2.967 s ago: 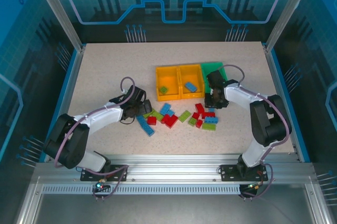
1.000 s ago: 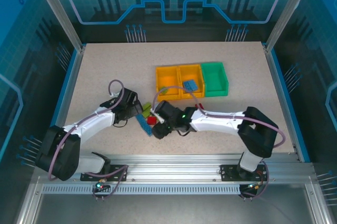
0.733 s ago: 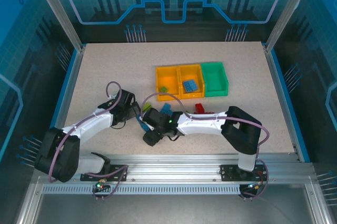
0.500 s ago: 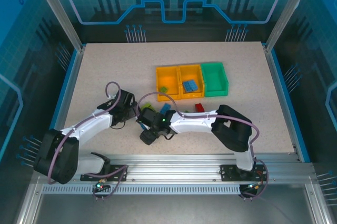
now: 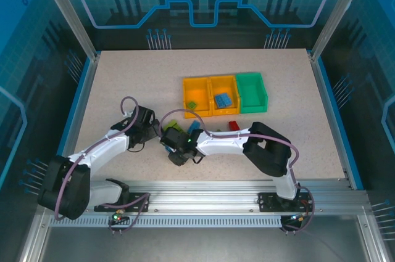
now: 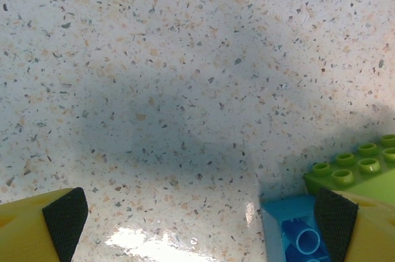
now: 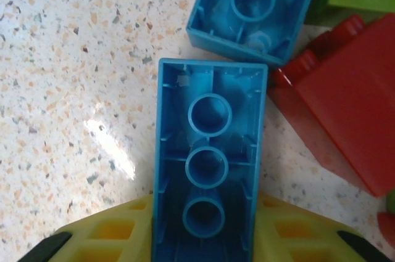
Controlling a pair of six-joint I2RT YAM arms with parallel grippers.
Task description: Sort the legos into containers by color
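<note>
Change: right tool [image 5: 177,151] has swung over from the green bin [image 5: 252,92]; left tool [image 6: 199,212] has drawn back.
Right tool: apparently clenched on the long blue brick [image 7: 210,163], near the surface's near edge.
Left tool: released, empty.
Meaning: likely bound for the middle orange bin [image 5: 224,113], which holds blue.

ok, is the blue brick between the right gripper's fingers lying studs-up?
No, the blue brick shows its hollow underside, with three round tubes facing the right wrist camera.
</note>
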